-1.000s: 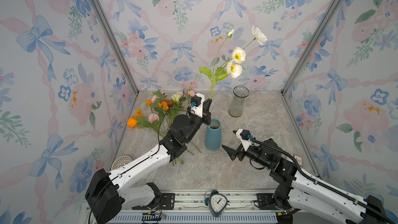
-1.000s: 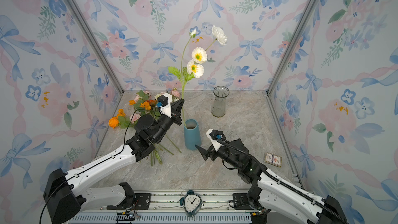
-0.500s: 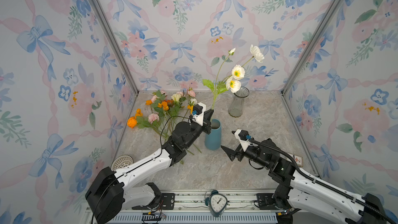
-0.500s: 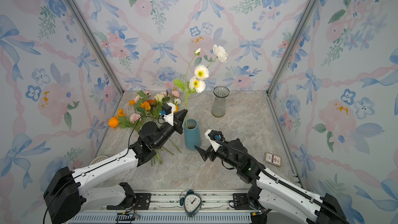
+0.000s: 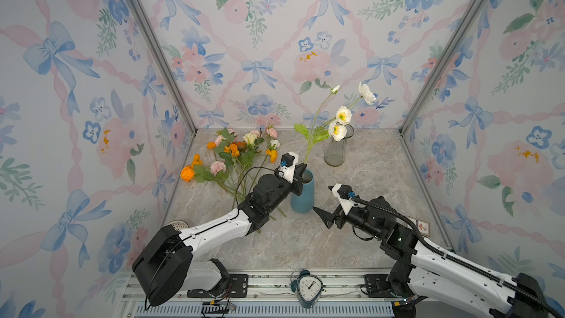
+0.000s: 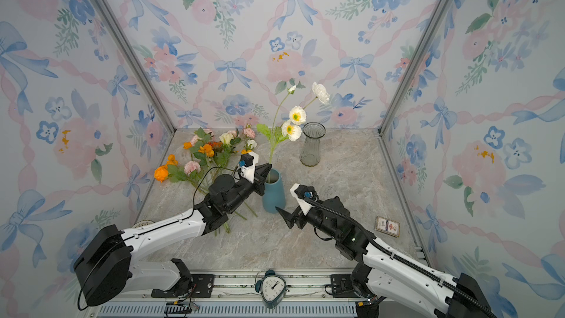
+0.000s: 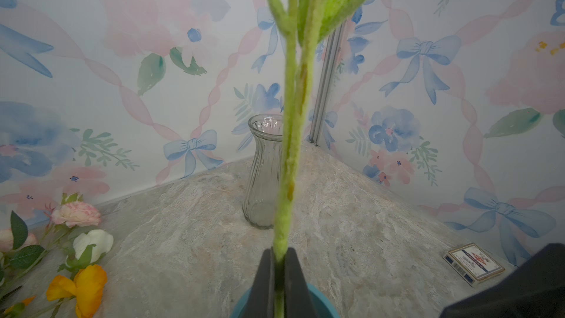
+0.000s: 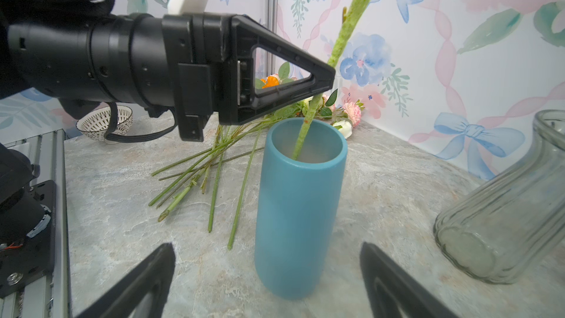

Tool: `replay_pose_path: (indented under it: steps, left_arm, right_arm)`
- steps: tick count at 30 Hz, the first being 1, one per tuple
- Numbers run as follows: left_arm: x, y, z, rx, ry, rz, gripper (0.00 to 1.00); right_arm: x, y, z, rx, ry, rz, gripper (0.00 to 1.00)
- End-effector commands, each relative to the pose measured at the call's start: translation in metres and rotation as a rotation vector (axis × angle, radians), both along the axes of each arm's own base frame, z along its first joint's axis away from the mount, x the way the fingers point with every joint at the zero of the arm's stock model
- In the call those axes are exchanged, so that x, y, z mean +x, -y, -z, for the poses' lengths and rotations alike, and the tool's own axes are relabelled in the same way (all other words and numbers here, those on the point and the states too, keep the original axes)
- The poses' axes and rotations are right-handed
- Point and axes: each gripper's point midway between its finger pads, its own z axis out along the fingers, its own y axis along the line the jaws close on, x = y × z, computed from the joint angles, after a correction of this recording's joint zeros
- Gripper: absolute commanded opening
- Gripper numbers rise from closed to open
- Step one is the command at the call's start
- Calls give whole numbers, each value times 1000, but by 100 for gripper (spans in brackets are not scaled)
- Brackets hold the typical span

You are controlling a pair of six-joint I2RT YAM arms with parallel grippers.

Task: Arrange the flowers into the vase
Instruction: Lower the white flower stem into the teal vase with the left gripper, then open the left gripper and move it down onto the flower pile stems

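A blue cylindrical vase (image 5: 302,192) (image 6: 274,192) stands mid-table. A white flower stem (image 5: 312,142) (image 6: 272,151) rises from it, its lower end inside the vase mouth (image 8: 301,209). My left gripper (image 5: 301,168) (image 6: 267,168) is just above the rim, shut on that stem (image 7: 289,148), which runs up between the two fingers (image 7: 269,270). The other flowers (image 5: 235,154) (image 6: 208,151) lie in a pile at the back left, with orange, pink and cream heads. My right gripper (image 5: 322,206) (image 8: 266,244) stands open and empty just in front of the vase.
A ribbed glass vase (image 5: 336,151) (image 7: 263,178) stands behind and to the right of the blue one. A card box (image 6: 387,226) lies near the right wall. A patterned bowl (image 8: 105,120) sits at the front left, and a small clock (image 5: 308,289) on the front rail.
My left gripper has come down and forward with the white flower stem, so the blooms stand lower and the stem end is now in the blue vase. The right arm has barely moved.
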Motion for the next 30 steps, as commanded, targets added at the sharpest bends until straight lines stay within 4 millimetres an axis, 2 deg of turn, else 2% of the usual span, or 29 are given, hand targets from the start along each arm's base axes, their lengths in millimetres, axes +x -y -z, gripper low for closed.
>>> replay_pose_path:
  steps: [1, 3, 5, 7, 14, 17, 18, 19, 20, 23, 26, 30]
  left_arm:
    - [-5, 1, -3, -19, 8, 16, 14]
    - [-5, -1, -6, -19, 20, 8, 18]
    - [-8, -5, 6, 2, 7, 3, 21]
    - [-9, -7, 5, 3, 12, 2, 24]
    - [-19, -21, -14, -3, 58, -15, 34]
    - [-19, -36, -29, 25, 74, -79, 38]
    - [-16, -44, -28, 55, 66, -119, 39]
    - [-10, -52, -36, 70, 61, -170, 38]
    - [-2, -67, -33, 103, 31, -246, 38]
    - [26, -114, -9, 188, -132, -415, 39]
    - [44, -152, 37, 247, -327, -472, 43]
    - [49, -193, 104, 341, -538, -576, 41]
  right_arm:
    - [-3, -3, 1, -1, 16, -19, 97]
    - [-3, -3, 0, 0, 17, -19, 97]
    - [-4, -3, 0, 0, 18, -21, 97]
    - [-4, -3, 1, -2, 18, -20, 97]
    - [-4, -4, 1, -3, 18, -26, 97]
    - [-8, -7, 1, -14, 29, -39, 97]
    - [-10, -9, 0, -20, 35, -48, 97]
    - [-13, -11, -1, -26, 41, -56, 97]
    - [-17, -15, -1, -36, 48, -70, 97]
    - [-28, -26, -2, -39, 68, -117, 97]
    - [-40, -41, 1, -33, 71, -188, 97]
    - [-56, -61, 11, -63, 82, -266, 97]
